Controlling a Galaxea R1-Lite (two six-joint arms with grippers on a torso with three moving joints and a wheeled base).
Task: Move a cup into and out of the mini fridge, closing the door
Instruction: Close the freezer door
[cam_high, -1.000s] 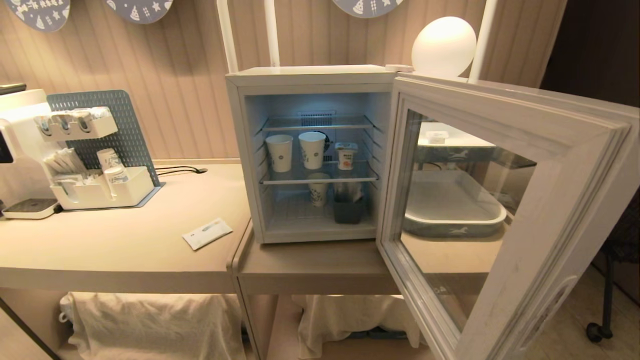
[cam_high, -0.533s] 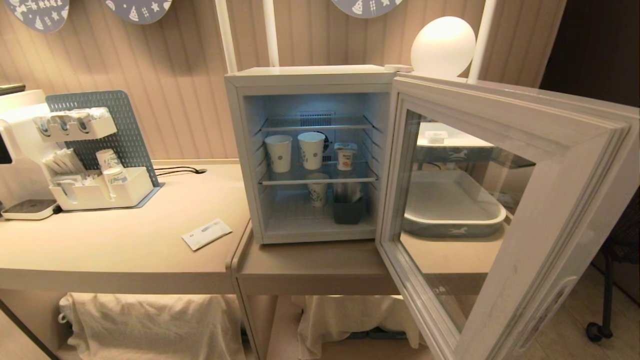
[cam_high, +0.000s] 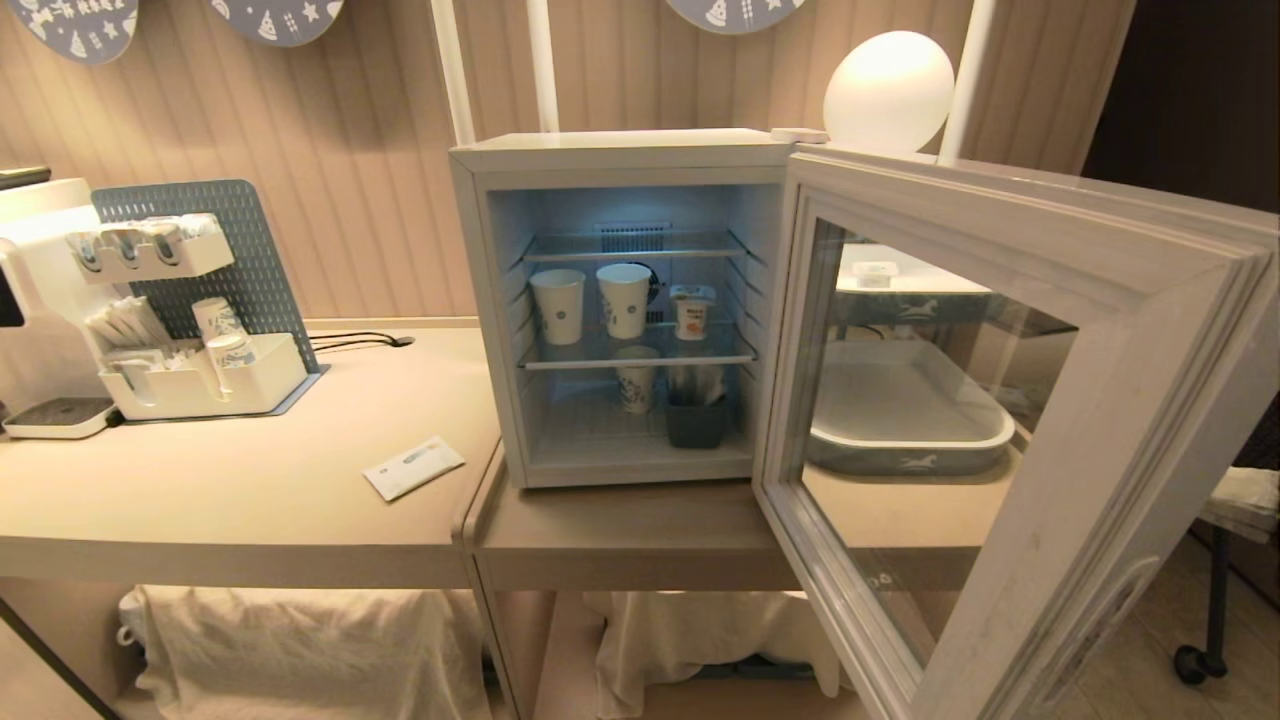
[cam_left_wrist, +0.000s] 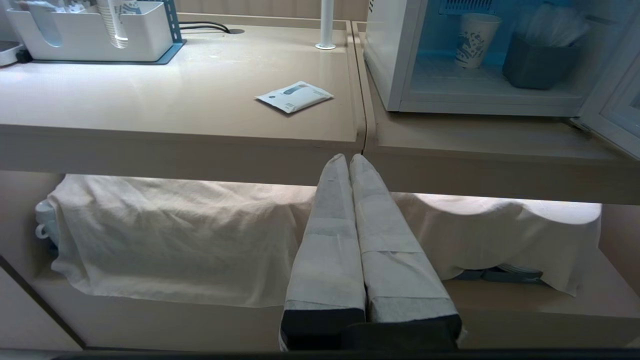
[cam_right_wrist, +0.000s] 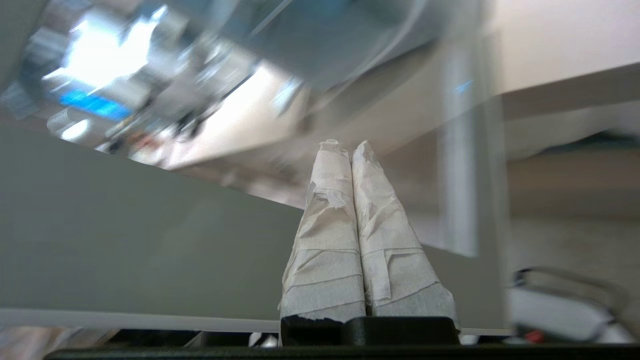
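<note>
The cup (cam_high: 692, 312) stood upright on the middle glass shelf (cam_high: 640, 358) of the mini fridge (cam_high: 620, 160), at the shelf's right end, beside two taller paper cups (cam_high: 590, 302) on its left. The door (cam_high: 1010, 430) hung wide open on the robot's right side, so the way into the fridge was free from the front. The right gripper (cam_right_wrist: 347, 150) had its jaws clenched and empty, close to the open door, with blurred glass behind them; it seemed the nearer arm to the cup. The left gripper (cam_left_wrist: 348, 160) was parked low, in front of the tabletop (cam_left_wrist: 200, 100) edge, jaws pressed together and holding nothing. The cup's long axis was vertical, so probably a level reach from the front, with the jaws first released, would suit
</note>
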